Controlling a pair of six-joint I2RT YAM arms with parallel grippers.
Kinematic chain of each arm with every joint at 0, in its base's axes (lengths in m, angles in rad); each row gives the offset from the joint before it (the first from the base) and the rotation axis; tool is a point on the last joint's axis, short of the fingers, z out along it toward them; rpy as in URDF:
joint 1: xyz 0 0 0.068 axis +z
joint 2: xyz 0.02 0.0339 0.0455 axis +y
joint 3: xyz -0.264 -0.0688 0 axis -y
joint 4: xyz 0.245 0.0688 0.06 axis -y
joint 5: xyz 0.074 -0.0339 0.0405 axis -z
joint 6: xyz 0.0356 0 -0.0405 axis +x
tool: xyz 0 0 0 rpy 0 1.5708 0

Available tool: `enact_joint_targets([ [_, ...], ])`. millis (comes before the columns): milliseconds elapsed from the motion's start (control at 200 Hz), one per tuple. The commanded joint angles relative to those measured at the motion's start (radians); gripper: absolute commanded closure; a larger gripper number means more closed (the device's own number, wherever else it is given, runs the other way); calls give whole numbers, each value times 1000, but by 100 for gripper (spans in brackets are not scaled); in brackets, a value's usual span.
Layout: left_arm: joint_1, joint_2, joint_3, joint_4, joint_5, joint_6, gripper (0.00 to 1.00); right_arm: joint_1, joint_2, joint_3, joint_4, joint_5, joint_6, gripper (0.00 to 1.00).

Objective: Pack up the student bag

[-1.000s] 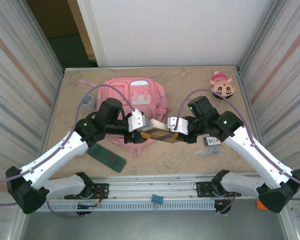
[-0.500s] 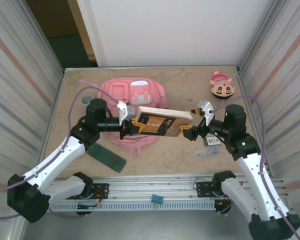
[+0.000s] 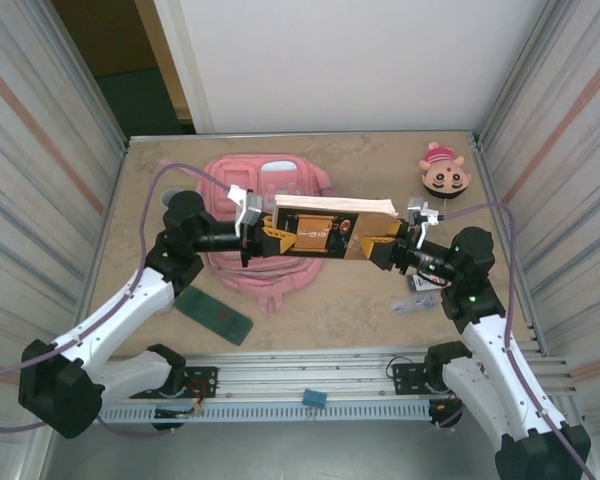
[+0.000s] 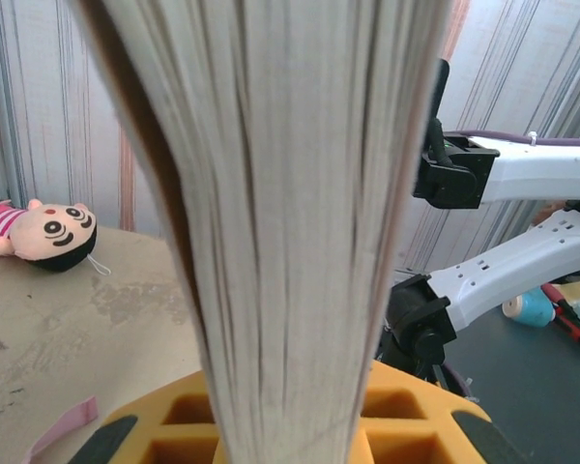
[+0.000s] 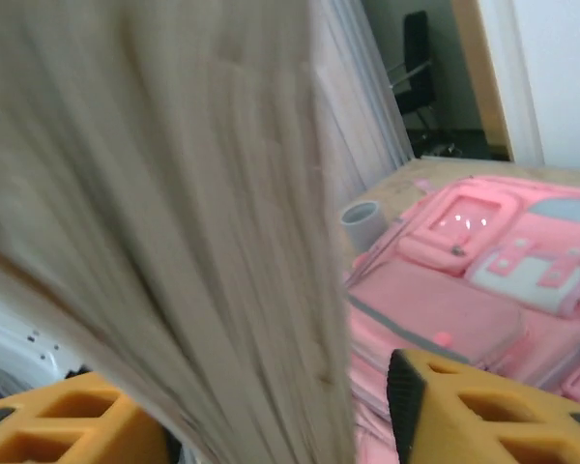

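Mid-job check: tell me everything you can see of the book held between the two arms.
The book is thick and closed, with a brown cover bearing an orange-and-black picture and a pale page block along its far edge. It is lifted off the table, the left gripper clamping its left end and the right gripper closing on its right end. Its left part hangs over the student bag.

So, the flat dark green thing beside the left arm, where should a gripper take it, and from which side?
Probably from above, across its narrow width near the middle: the flat dark green thing lies flat and diagonal on the table, so turn the jaws to match.
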Motion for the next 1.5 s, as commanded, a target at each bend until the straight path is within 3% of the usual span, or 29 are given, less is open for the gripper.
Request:
enact_joint_targets([
  [0, 5, 2, 20, 47, 0, -1, 90, 11, -5, 25, 97, -28, 66, 93],
  [15, 6, 2, 21, 28, -22, 11, 85, 10, -6, 28, 96, -18, 62, 100],
  [100, 6, -10, 28, -159, -222, 134, 47, -20, -29, 34, 20, 102, 54, 100],
  [150, 6, -18, 31, -268, -339, 232, 35, -42, -49, 29, -45, 208, 59, 100],
  [251, 5, -30, 42, -458, -508, 456, 22, -77, -81, 28, -187, 390, 118, 100],
  [356, 6, -8, 54, -626, -618, 687, 16, -78, -98, 54, -365, 588, 216, 100],
  [431, 6, 36, 37, -662, -696, 785, 16, -78, -87, 92, -509, 704, 290, 100],
  [551, 7, 129, 34, -670, -750, 858, 16, -76, -53, 128, -577, 691, 287, 100],
  [882, 13, 359, 112, -671, -831, 931, 14, -54, -41, 128, -575, 636, 266, 100],
  [1047, 15, 403, 105, -599, -878, 908, 13, -37, -40, 129, -595, 630, 257, 100],
  [1208, 17, 402, 103, -535, -856, 893, 12, -18, -27, 134, -595, 627, 246, 100],
  [1493, 18, 516, 136, -547, -961, 988, 16, 5, 8, 152, -604, 634, 236, 100],
])
